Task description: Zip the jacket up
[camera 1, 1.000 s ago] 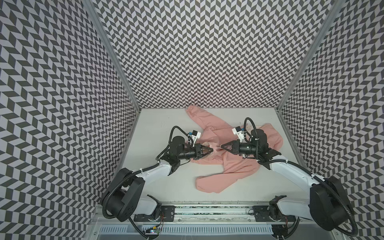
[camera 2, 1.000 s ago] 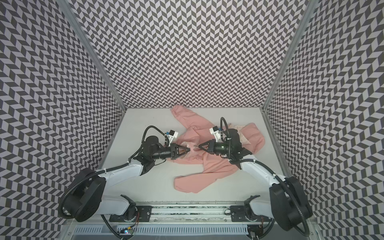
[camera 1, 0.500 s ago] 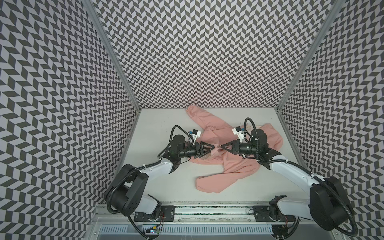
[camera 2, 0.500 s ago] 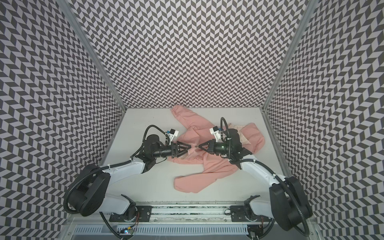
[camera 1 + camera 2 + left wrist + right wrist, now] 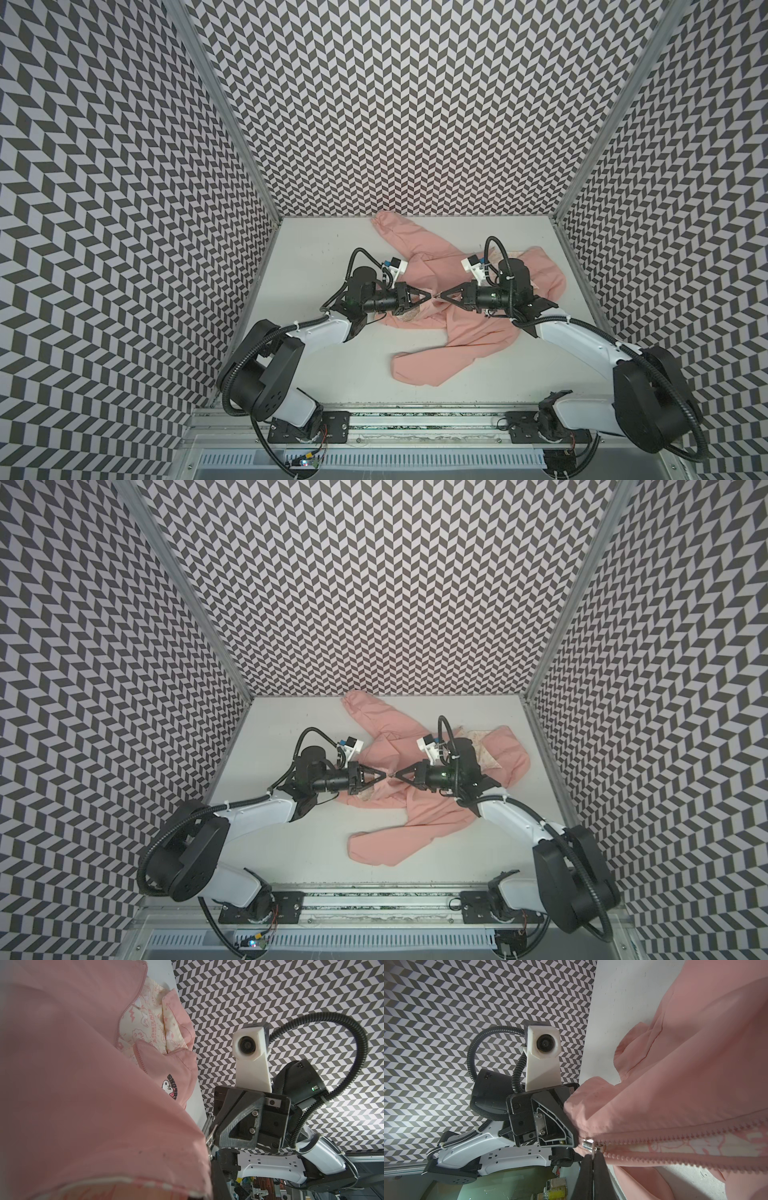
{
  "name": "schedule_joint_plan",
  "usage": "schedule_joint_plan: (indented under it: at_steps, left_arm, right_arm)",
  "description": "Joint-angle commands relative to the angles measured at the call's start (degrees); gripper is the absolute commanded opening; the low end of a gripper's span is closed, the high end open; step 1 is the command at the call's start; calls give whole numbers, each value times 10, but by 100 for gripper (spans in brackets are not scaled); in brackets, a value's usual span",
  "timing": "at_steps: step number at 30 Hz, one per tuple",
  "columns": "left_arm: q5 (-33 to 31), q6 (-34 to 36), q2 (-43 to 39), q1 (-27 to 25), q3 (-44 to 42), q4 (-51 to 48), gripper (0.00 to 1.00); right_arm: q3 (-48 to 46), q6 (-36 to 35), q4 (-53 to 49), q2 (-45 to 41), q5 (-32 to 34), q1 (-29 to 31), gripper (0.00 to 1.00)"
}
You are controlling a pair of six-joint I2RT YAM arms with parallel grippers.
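The salmon-pink jacket (image 5: 465,332) (image 5: 419,812) lies crumpled mid-table. Both grippers meet tip to tip over its middle. My right gripper (image 5: 441,296) (image 5: 592,1156) is shut on the silver zipper pull (image 5: 588,1145). From the slider, two rows of pink teeth (image 5: 675,1132) spread apart over cream lining (image 5: 695,1145). My left gripper (image 5: 429,295) (image 5: 384,776) is shut on the jacket fabric right beside the slider. Pink cloth (image 5: 83,1084) hides most of its fingers in the left wrist view. The dog graphic (image 5: 169,1087) shows on a fold.
One sleeve (image 5: 390,224) reaches to the back wall and another (image 5: 419,365) lies toward the front rail (image 5: 415,419). Chevron-patterned walls close in the left, right and back sides. Bare table (image 5: 316,257) lies left of the jacket.
Half a second ago the left gripper was already shut, a little farther from the slider. It is now shut on the fabric by the slider. The right gripper has held still.
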Motion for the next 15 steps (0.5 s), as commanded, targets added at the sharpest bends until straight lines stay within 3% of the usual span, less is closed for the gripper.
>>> schedule_joint_plan:
  at_steps: [1,15]
  left_arm:
    - [0,23,-13,-2,9,-20,7]
    - [1,30,-19,-7,7,-35,7]
  right_arm:
    - [-4,0,37,8,-14,3,0]
    - [-3,12,52,15,-20,2,12]
